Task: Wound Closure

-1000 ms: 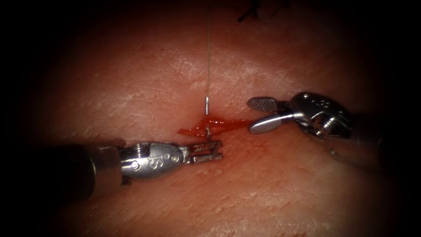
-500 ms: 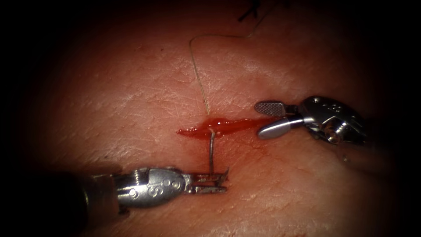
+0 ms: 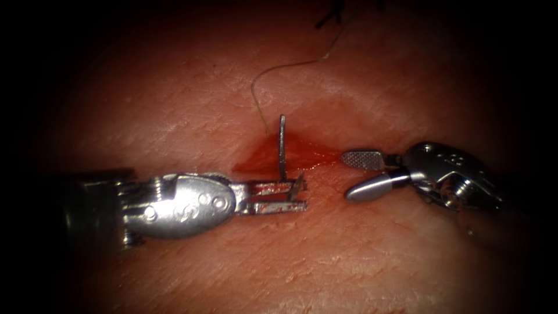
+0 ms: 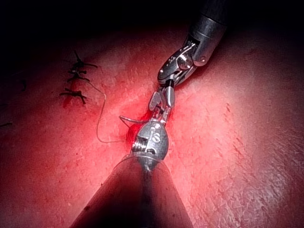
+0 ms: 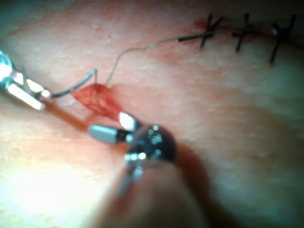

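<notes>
My left tool (image 3: 302, 195) reaches in from the left, its jaws shut on the curved needle (image 3: 282, 145) near one end. The needle stands up over the cut (image 3: 261, 160), and it looks free of the tissue (image 3: 174, 110). In the right wrist view the needle (image 5: 71, 88) arcs away from the left tool (image 5: 28, 92). Pale thread (image 3: 273, 72) curls from the far edge of the cut toward the far stitches. At the right end of the cut my right tool (image 3: 360, 173) is open and holds nothing; the right wrist view gives the right tool (image 5: 108, 125) from close up.
Red fluid (image 3: 311, 154) pools in the cut. Dark finished stitches (image 5: 244, 31) lie in a row farther along the wound, and in the left wrist view the stitches (image 4: 76, 78) lie beside the thread (image 4: 99, 118).
The left tool drew the needle out of the tissue toward the near side, then lifted it upright over the cut. The taut thread went slack. The right tool shifted slightly right and nearer.
</notes>
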`<state>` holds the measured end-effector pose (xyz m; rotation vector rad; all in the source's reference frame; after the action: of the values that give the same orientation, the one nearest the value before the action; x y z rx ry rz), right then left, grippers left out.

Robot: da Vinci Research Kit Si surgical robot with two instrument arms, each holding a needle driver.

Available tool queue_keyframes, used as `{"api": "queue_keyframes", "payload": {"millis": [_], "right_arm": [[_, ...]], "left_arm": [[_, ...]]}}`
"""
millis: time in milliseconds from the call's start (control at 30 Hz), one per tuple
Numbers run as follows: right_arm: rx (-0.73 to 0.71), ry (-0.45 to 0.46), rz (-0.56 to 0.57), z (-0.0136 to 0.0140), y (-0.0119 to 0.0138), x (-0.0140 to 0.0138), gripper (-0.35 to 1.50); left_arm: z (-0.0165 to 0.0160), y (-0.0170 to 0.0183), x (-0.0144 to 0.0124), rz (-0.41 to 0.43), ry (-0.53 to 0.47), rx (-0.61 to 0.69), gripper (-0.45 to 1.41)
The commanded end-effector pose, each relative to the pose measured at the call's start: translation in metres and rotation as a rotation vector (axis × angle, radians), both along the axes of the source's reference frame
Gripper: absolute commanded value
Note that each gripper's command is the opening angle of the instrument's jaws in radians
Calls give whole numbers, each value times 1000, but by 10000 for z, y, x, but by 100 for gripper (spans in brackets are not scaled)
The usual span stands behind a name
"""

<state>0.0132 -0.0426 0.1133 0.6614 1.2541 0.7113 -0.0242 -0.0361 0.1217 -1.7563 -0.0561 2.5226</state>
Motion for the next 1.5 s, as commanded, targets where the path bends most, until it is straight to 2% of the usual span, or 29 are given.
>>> {"api": "queue_keyframes", "payload": {"millis": [33, 100, 200, 300, 533, 633, 767, 800, 1033, 1333, 1400, 1500], "right_arm": [[-2, 17, 4, 4, -1, 5, 120], [-1, 22, 6, 2, -1, 4, 119], [-1, 45, 20, -4, -1, 0, 98], [58, 61, 44, -10, -2, 2, 90], [104, 84, 72, -13, 0, 3, 83], [138, 108, 94, -15, 2, 2, 85], [169, 118, 101, -17, 10, 0, 87], [171, 118, 101, -17, 14, -1, 87], [264, 117, 100, -7, 26, -4, 83], [417, 135, 58, 16, 30, 10, 67], [448, 135, 56, 21, 30, 20, 58], [467, 136, 54, 25, 29, 35, 56]], "left_arm": [[2, 12, -1, -7, 3, -17, -45], [-2, 24, 3, -15, 5, -30, -45], [-13, 46, 10, -35, 2, -56, -45], [-20, 62, 17, -47, -3, -67, -45], [-30, 99, 14, -91, -29, -74, -45], [-27, 85, 6, -78, -41, -87, -45], [-9, 40, 1, -13, -45, -111, -45], [2, 17, 1, 3, -55, -130, -45], [41, -48, -13, 50, -75, -168, -45], [27, -53, -26, 74, -75, -267, -45], [30, -53, -27, 76, -62, -311, -45], [34, -52, -26, 76, -49, -344, -45]]}}
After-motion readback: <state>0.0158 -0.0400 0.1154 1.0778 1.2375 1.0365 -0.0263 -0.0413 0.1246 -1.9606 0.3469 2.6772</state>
